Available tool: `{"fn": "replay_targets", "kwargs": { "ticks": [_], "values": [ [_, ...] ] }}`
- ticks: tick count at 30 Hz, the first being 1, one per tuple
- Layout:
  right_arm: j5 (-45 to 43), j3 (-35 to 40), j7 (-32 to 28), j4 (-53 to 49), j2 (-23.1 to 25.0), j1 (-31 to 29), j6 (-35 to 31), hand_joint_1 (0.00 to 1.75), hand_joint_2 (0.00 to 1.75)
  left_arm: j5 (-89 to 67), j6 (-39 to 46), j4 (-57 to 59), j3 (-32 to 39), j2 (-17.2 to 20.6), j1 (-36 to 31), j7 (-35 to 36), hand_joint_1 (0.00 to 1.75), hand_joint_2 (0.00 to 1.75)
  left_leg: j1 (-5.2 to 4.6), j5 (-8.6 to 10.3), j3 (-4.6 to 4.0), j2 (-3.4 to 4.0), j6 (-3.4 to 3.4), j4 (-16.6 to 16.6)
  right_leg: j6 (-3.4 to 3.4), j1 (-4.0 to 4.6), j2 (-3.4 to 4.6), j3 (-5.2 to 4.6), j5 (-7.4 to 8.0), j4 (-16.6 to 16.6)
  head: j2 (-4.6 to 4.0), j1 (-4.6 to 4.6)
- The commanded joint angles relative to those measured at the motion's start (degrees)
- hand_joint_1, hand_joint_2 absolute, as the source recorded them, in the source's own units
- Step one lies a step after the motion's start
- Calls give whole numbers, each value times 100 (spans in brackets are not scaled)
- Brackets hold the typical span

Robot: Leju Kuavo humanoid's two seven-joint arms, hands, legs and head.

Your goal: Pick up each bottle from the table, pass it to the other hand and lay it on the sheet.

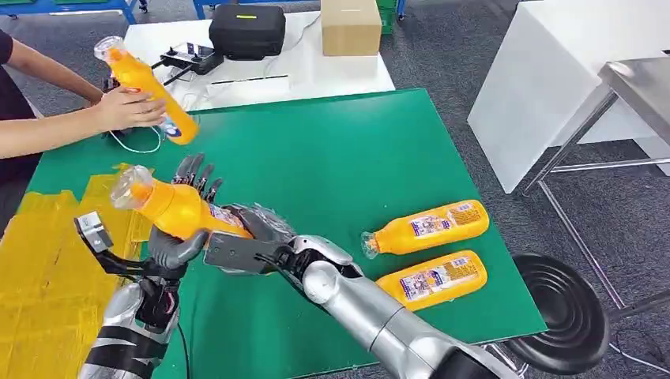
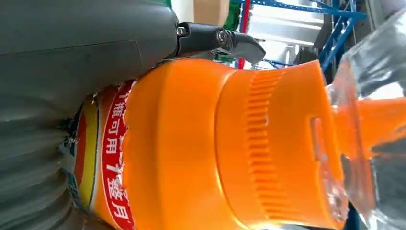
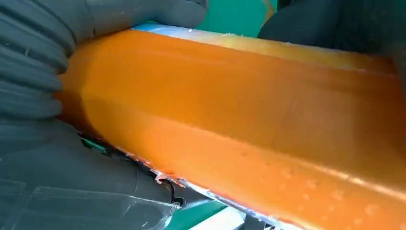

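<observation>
An orange bottle (image 1: 178, 207) with a clear cap hangs tilted above the green table's (image 1: 332, 158) left part. My right hand (image 1: 257, 229) grips its labelled lower body (image 3: 249, 120). My left hand (image 1: 180, 237) is at its shoulder (image 2: 191, 143), thumb below and fingers (image 1: 197, 175) standing straight up behind it, not wrapped around. Two more orange bottles (image 1: 430, 227) (image 1: 433, 279) lie side by side near the table's right edge. The yellow sheet (image 1: 47, 268) covers the table's left end, below my left arm.
A person's hand (image 1: 130, 106) holds another orange bottle (image 1: 146, 83) above the table's far left corner. Behind stands a white table (image 1: 332, 71) with a black case (image 1: 246, 30) and a cardboard box (image 1: 350, 25). A black stool (image 1: 565, 308) and a metal table (image 1: 640, 87) stand to the right.
</observation>
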Motion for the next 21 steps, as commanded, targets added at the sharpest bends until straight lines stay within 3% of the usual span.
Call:
{"fn": "replay_targets", "kwargs": {
  "ticks": [1, 21],
  "values": [
    [-70, 959, -3, 552, 96, -193, 52, 175, 175, -443, 185, 553, -404, -31, -579, -29, 169, 175, 8, -2, 9, -28, -7, 0, -3, 6, -11, 16, -7, -2, 0, 0],
    [-125, 820, -45, 656, -72, -228, -92, 175, 175, -675, 271, 376, -244, -63, -476, -202, 175, 175, 8, -1, 6, -28, -5, 0, -1, 6, -11, 12, -6, -3, 0, 2]
  ]
}}
